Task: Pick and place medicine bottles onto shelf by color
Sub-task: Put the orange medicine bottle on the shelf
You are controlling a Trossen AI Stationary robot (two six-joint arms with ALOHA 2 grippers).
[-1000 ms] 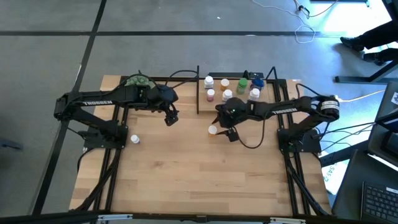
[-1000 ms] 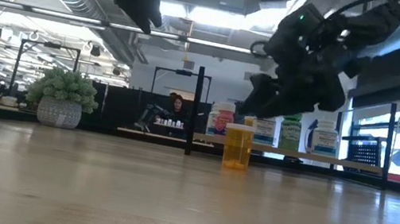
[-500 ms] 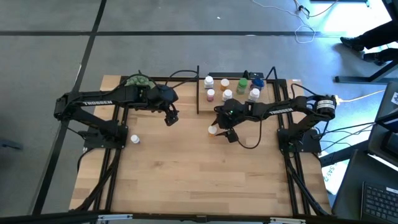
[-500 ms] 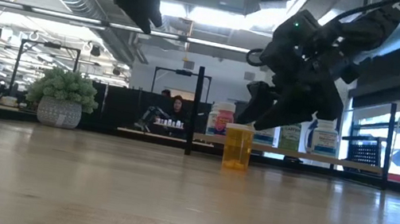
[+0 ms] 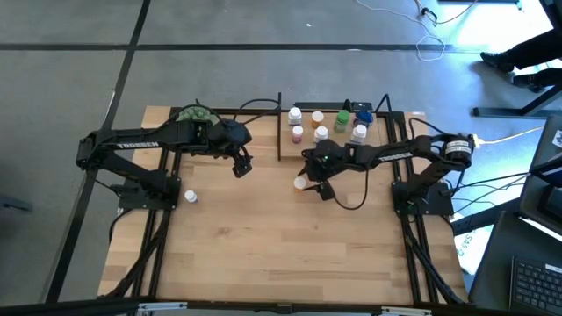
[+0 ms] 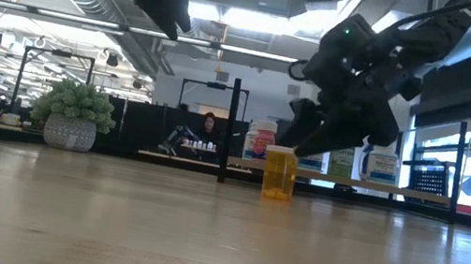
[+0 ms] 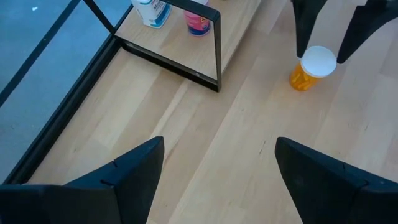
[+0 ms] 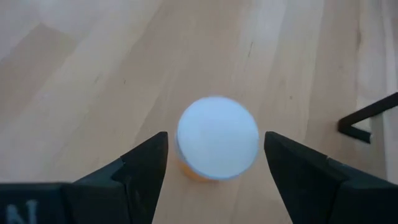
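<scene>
Orange bottle point(image 5: 300, 183): stood upright on the table point(image 5: 263, 254), white cap up, just in front of the shelf point(image 5: 329, 112), directly beneath the right gripper point(image 5: 313, 178), its long axis vertical. Right gripper: fingers spread wide, one on either side of the cap, holding nothing, apparently not yet touching. Left gripper point(image 5: 239, 166): open, empty, well apart to the left.

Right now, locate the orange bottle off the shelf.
The orange bottle stands upright on the table, just in front of the shelf, directly under the open right pincer.
</scene>
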